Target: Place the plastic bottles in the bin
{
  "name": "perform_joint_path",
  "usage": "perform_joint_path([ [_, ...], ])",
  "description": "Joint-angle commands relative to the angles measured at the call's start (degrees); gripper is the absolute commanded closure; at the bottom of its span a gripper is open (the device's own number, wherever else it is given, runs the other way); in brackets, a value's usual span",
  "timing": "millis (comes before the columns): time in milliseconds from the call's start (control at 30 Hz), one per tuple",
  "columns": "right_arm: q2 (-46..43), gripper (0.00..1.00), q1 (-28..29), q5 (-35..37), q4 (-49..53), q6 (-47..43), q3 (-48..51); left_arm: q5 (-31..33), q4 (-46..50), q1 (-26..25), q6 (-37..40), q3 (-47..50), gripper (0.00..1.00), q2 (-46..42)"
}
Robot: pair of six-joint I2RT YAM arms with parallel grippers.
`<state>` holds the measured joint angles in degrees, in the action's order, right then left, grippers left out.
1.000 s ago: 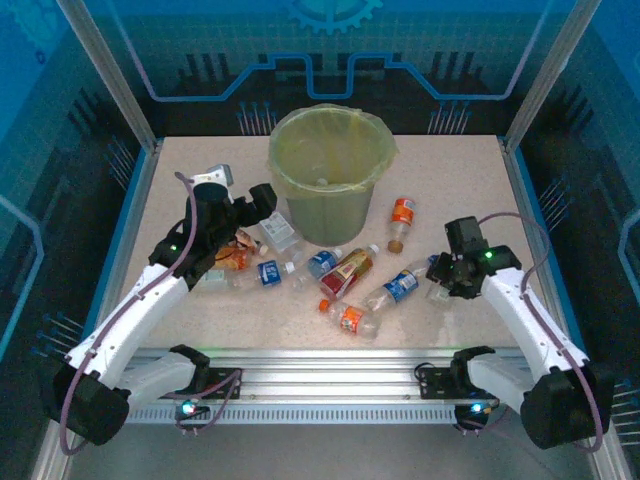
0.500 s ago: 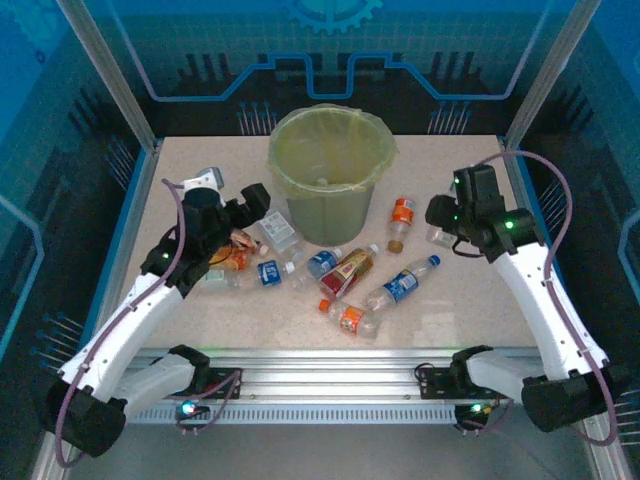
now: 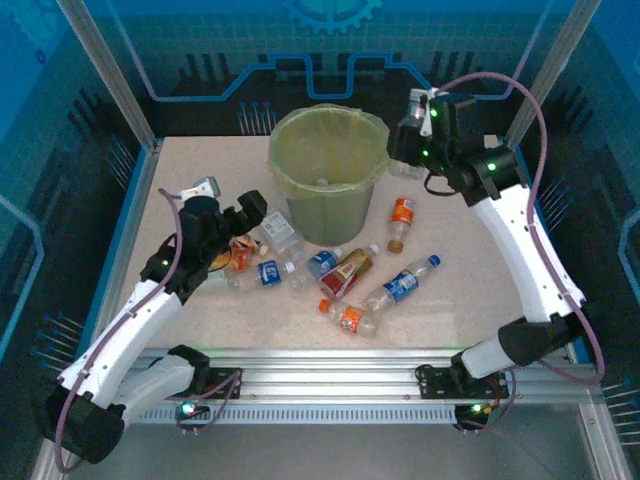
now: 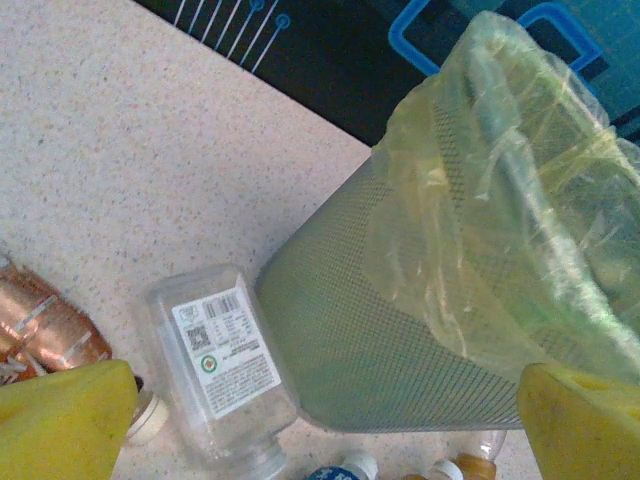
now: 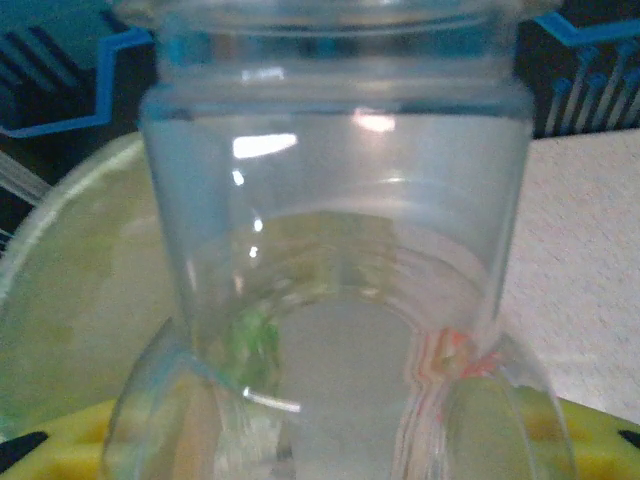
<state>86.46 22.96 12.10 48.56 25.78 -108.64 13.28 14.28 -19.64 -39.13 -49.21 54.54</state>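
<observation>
The bin is olive-green with a fine mesh pattern, its bag a translucent yellow-green, and the counter is beige with dark speckles. Among the litter are an orange-labelled bottle, a blue-labelled bottle and a white-labelled bottle printed with black codes. The left tool has yellow fingers, and the clear bottle is colourless.

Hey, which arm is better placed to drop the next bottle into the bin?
Right. The right pincer grips a clear bottle up beside the rim of the bin. The left pincer is open and empty, well above the loose bottles on the table.
</observation>
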Motion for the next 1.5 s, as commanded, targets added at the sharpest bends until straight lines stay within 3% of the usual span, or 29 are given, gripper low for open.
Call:
perform_joint_path([
  [0,4.35,0.74,1.95,-2.45,-0.56,-3.99,-7.1,0.26,-0.49,0.57,-1.44,0.77,0.01,-1.67],
  [433,31.8,0.73,5.81,-11.51,5.06,-11.64,-42.96,-0.06,-1.22,0.92,-0.94,2.41,0.01,-3.08],
  [1133,44.31,0.72,7.54,-16.05,2.31,-18.48,-43.83,0.99,3.65,1.01,-0.08,3.82,0.01,-7.0],
  [1467,48.54,0.71,7.54,-13.06,2.59,-20.32,-44.05,2.53,5.55,1.01,0.64,3.01,0.01,-7.98],
])
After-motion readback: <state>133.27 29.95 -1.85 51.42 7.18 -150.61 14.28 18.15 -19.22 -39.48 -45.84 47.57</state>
